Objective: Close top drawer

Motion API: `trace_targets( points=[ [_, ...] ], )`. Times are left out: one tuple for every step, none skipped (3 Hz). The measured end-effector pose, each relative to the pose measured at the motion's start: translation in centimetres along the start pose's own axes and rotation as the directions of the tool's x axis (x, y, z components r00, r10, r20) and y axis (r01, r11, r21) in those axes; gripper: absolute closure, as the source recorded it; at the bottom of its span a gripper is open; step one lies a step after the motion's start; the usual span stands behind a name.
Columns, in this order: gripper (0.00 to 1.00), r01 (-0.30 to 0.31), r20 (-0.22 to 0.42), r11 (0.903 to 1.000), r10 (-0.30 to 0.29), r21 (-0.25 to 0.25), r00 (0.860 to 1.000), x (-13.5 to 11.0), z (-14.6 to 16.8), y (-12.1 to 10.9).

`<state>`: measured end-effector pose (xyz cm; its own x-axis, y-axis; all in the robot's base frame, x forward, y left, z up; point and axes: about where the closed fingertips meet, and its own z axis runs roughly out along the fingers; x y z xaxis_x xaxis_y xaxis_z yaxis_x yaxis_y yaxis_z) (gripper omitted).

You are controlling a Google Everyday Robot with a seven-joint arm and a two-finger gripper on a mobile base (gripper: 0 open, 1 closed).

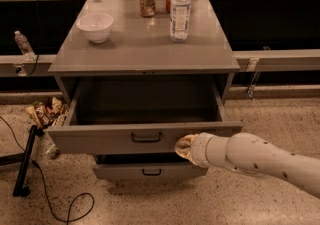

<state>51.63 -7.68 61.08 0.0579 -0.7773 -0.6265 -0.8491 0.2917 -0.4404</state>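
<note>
The top drawer (100, 141) is a wide grey metal drawer, pulled out of the grey cabinet (145, 51) and empty inside. Its front carries a small black bar handle (146, 138) at the centre. My gripper (184, 146) comes in from the lower right on a white arm (260, 161). It is pressed against the right part of the drawer front, just right of the handle. Its tip is wrapped in tan padding.
A narrower grey drawer (150, 170) below sticks out slightly. On the cabinet top stand a white bowl (96, 26), a water bottle (180, 11) and two cans (147, 0). Snack bags (46, 113) and a black stand with cable (25, 161) lie on the floor at left.
</note>
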Motion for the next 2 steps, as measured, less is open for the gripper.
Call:
trace_targets(
  points=[
    [1.0,0.051,0.016,0.9987,-0.051,-0.002,0.999,0.6,3.7,-3.1],
    [1.0,0.081,0.017,0.9967,-0.081,-0.008,0.997,1.1,5.7,-4.9]
  ],
)
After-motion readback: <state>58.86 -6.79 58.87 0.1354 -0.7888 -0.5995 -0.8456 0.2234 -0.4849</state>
